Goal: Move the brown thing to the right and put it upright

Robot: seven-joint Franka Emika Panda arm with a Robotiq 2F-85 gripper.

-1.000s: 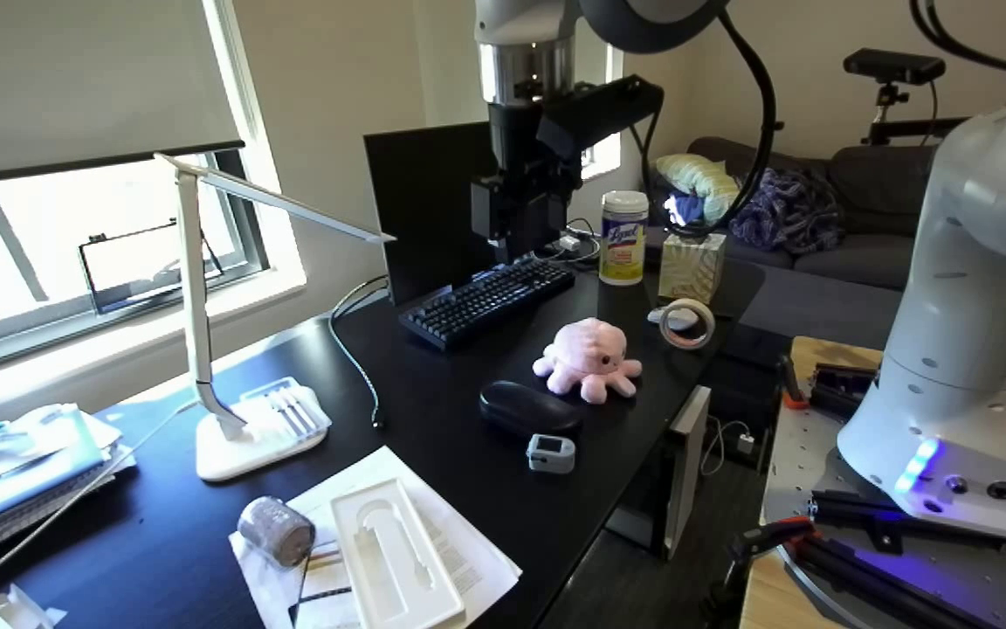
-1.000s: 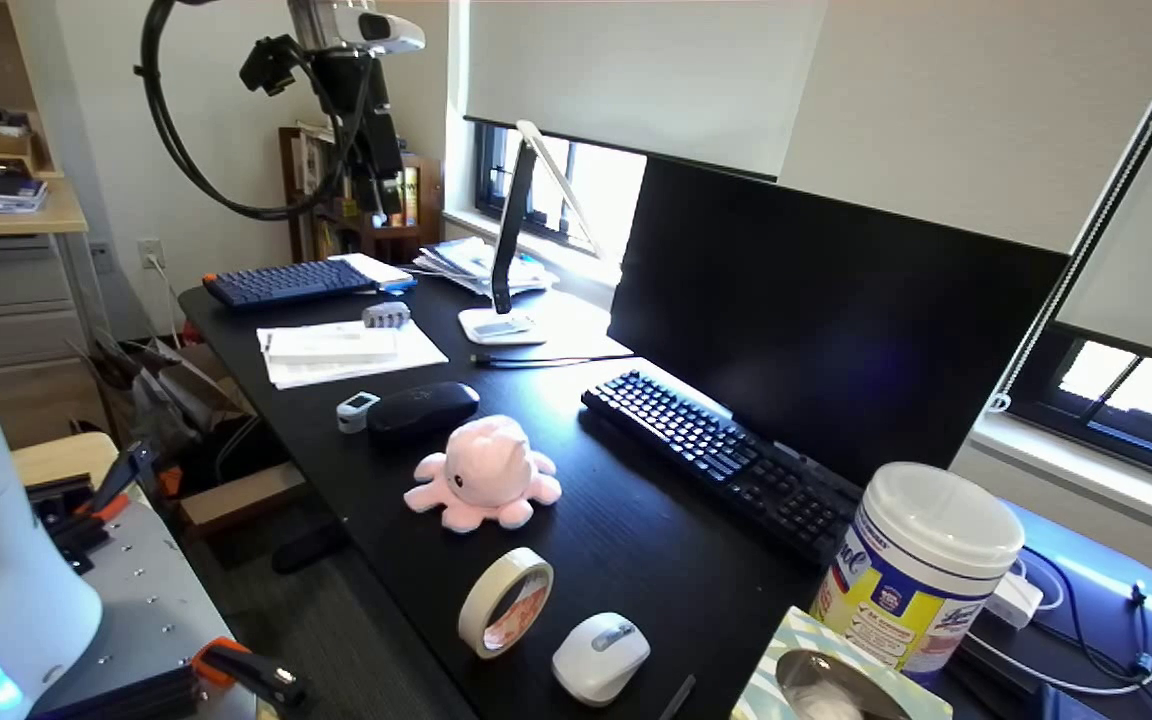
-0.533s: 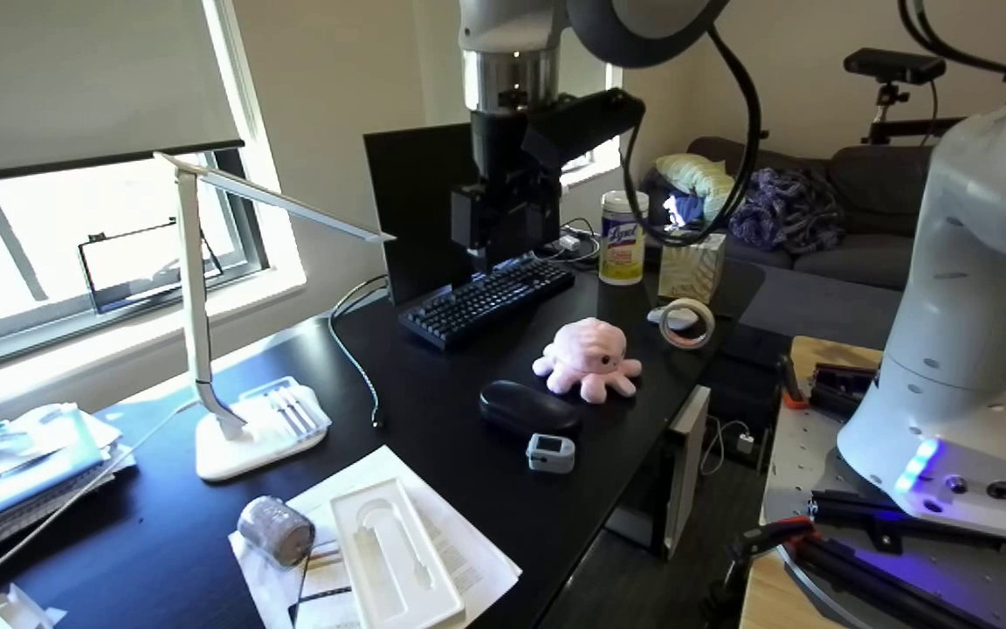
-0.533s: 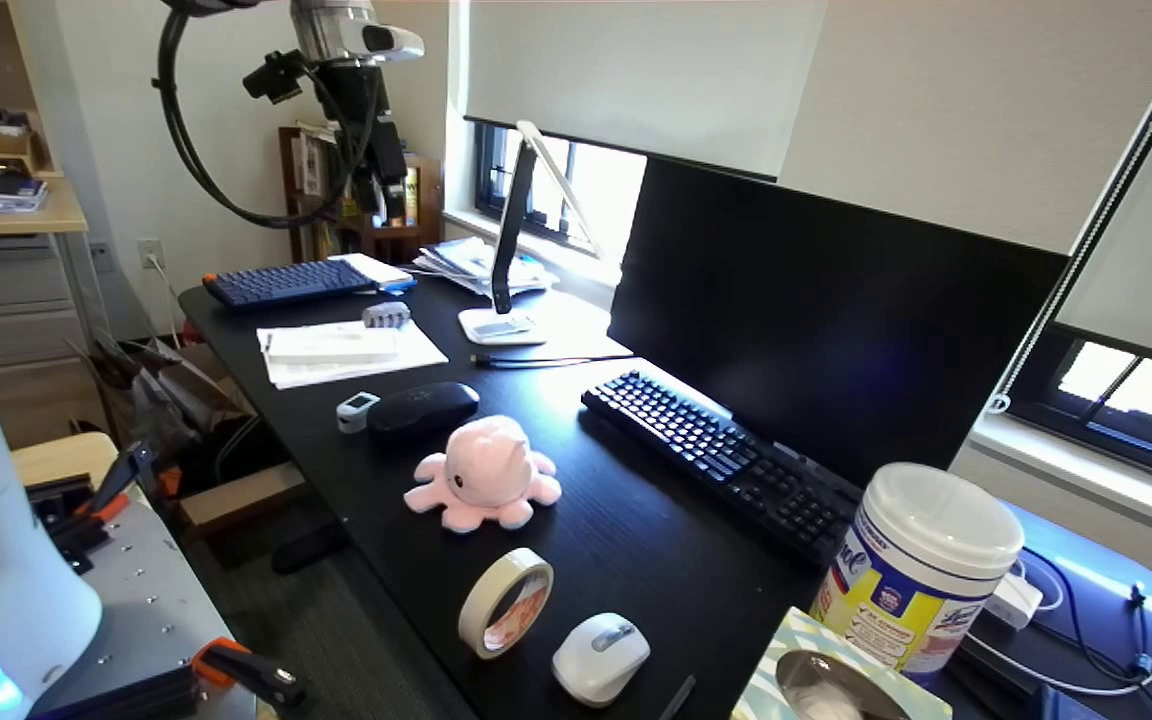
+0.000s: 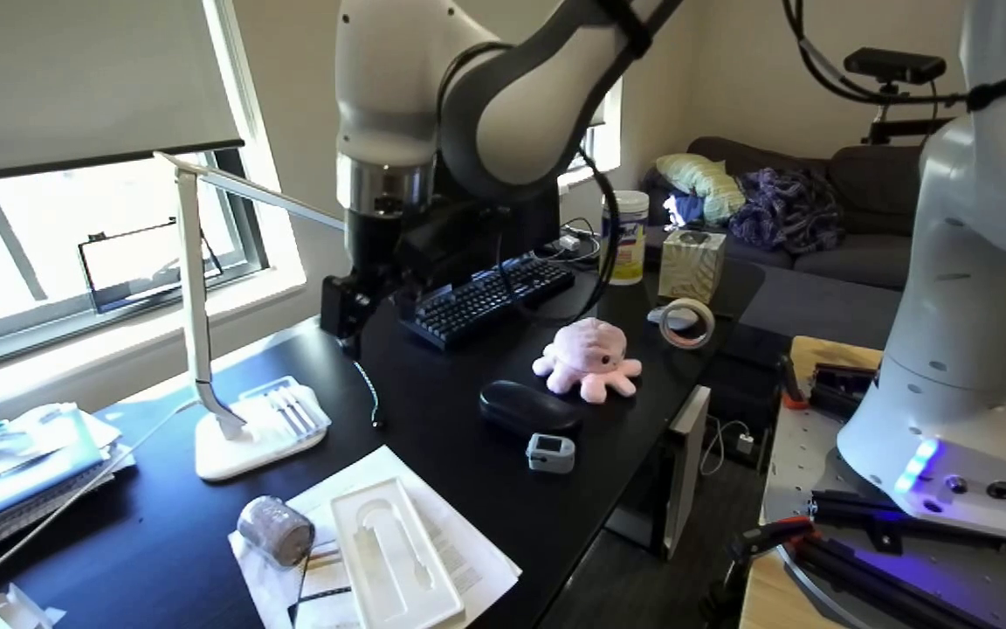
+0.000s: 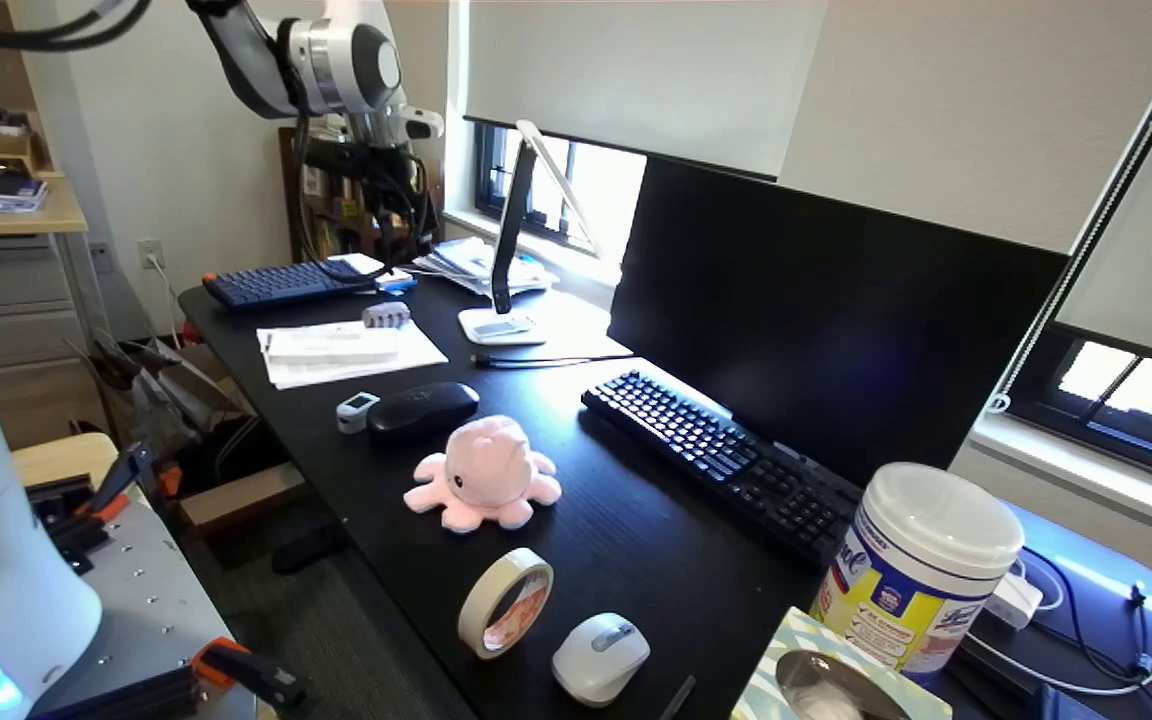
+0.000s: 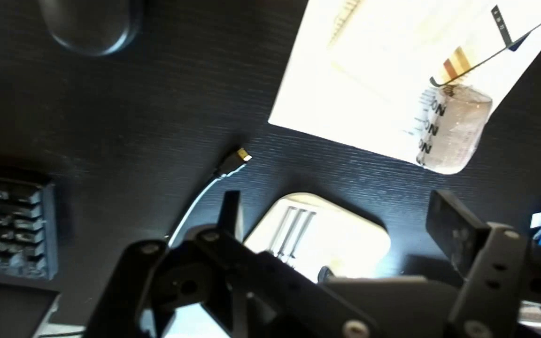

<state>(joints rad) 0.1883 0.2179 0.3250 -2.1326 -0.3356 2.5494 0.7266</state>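
Note:
The brown thing is a small grey-brown cylinder lying on its side at the edge of white paper sheets, beside a white tray. It also shows beyond the tray in an exterior view and at the upper right in the wrist view. My gripper is open and empty, with its fingers wide apart above the lamp's base. In an exterior view the gripper hangs above the desk, apart from the brown thing. In an exterior view the gripper's fingertips are hard to make out.
A desk lamp with a white base stands near the gripper. A cable end lies beside the base. A monitor, a keyboard, a black case, a pulse oximeter and a pink plush octopus are also on the desk.
My arm has moved left and down in an exterior view, from before the monitor toward the lamp. The brown thing and other desk objects have not moved.

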